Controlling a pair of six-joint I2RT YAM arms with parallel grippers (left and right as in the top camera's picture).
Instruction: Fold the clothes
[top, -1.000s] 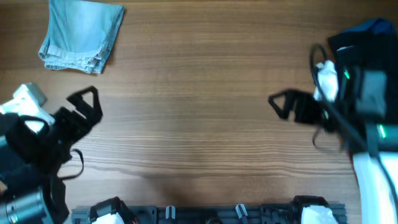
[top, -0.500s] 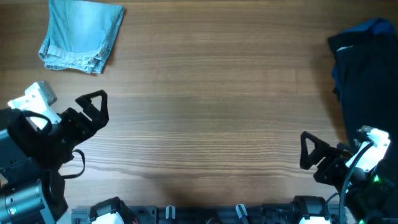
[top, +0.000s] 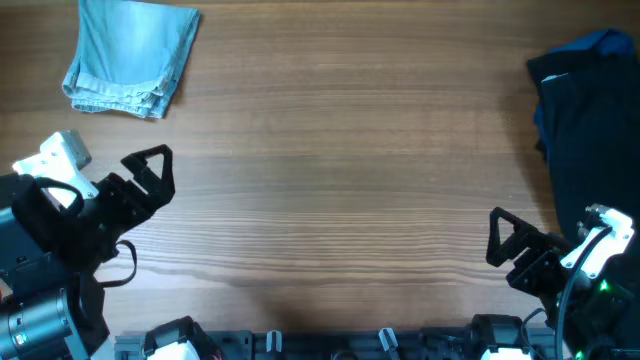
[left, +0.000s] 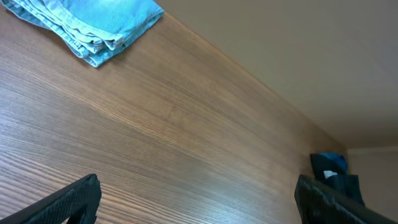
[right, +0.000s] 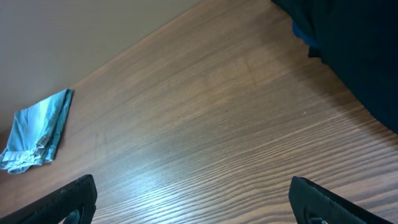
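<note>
Right gripper (top: 493, 238) has retreated to 5 o'clock, left gripper (top: 168, 172) sits at 8, both wide open and empty, so the denim (top: 130, 55) at 11 seems folded.

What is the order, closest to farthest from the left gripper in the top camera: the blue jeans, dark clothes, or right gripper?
From the left gripper:
1. Blue jeans, far left corner, just beyond it.
2. Right gripper, across the table, near edge.
3. Dark clothes, along the right edge.

The table (top: 340, 170) is lying open across its middle, the denim garment (top: 130, 55) occupying its far left corner and a dark clothing pile (top: 585, 130) crowding its right edge.
</note>
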